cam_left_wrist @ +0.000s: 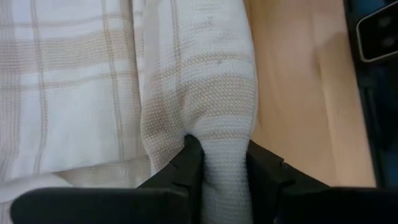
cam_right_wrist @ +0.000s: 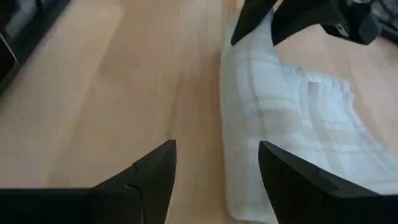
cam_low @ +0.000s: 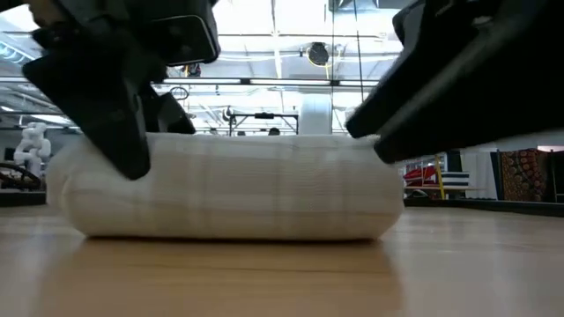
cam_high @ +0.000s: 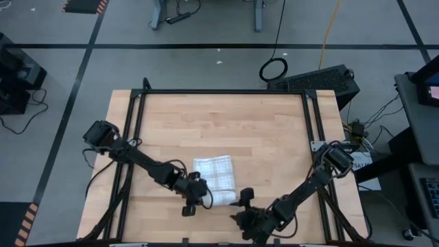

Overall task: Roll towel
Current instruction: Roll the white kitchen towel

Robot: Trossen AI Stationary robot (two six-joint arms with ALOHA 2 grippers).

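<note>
No legible writing is showing on the towel [cam_high: 217, 180] or the arms; a small white label on the frame right of the table [cam_high: 226, 123] is too small to read.

The table is a pale wood butcher-block top inside a black frame, sitting on a grey floor marked with dark tape lines. Beyond the far edge a black case [cam_high: 315, 80] and a coiled cable [cam_high: 274, 68] are lying on the floor. In the low view the room behind is showing bright ceiling lights and racks – details are blurred.

The towel is lying near the table's front edge, roughly centred, partly rolled: the roll is sitting along its front edge, with flat plaid cloth extending away from it toward the table's middle.

The left gripper [cam_left_wrist: 217, 168] is pinching the left end of the roll, cloth bunching between its narrowly spaced fingers [cam_left_wrist: 186, 168]. The right gripper [cam_right_wrist: 217, 171] is standing with jaws apart just off the roll's right end, holding nothing – one finger [cam_right_wrist: 292, 180] is overlapping the cloth's edge in its wrist view, the other is over bare wood.

The far half of the table is bare wood, as are both sides of the towel; only a narrow strip is separating the roll from the front edge.
</note>
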